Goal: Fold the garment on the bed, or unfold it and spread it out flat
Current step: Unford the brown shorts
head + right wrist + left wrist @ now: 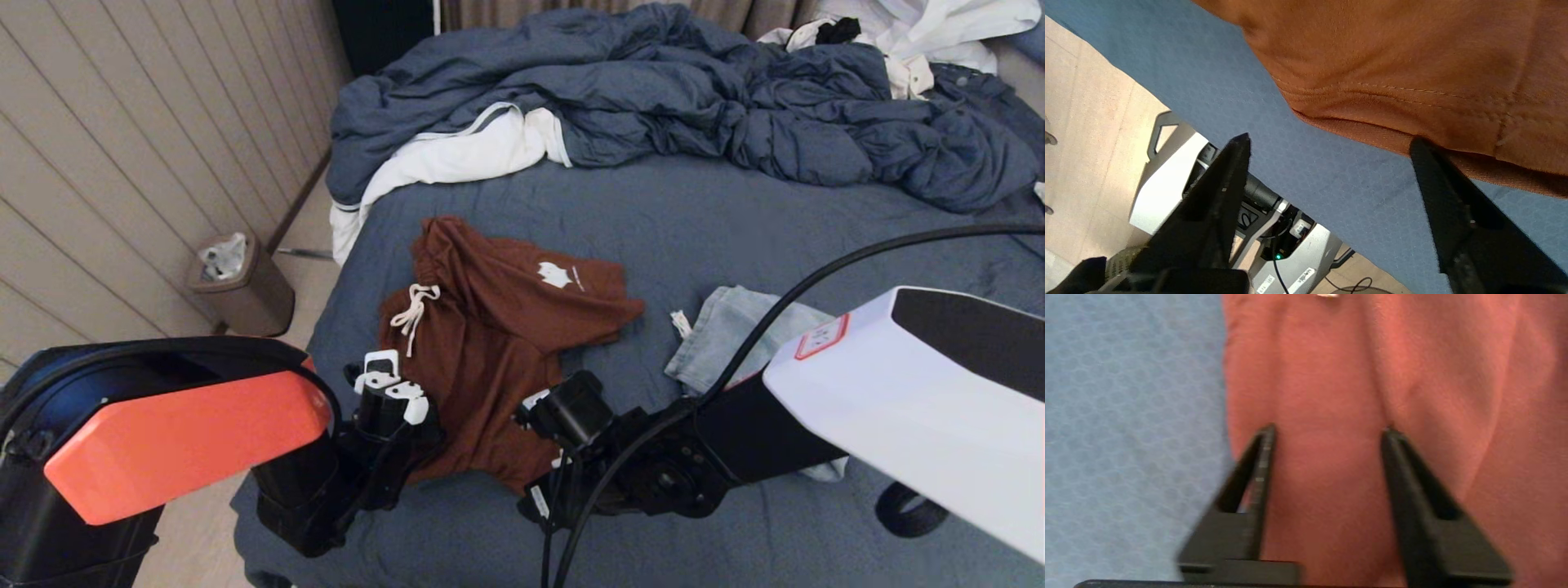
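Note:
A rust-brown garment [490,327] with a white drawstring and a small white logo lies crumpled on the slate-blue sheet of the bed [735,220]. My left gripper [1329,430] hovers over the garment's near left part, fingers [1263,457] apart with only brown cloth [1331,396] lying flat beneath them, nothing pinched. My right gripper [1329,141] sits at the garment's near hem [1372,102], jaws wide apart over bare sheet [1331,171], one fingertip [1425,163] touching the hem's edge. In the head view both wrists [384,408] [571,416] rest at the garment's near edge.
A light blue-grey cloth [735,327] lies right of the garment. The puffy blue duvet [694,98] with white lining is bunched at the far side, white clothing [914,33] behind it. A bin [241,286] stands on the floor at the left. The bed's near edge is close below my grippers.

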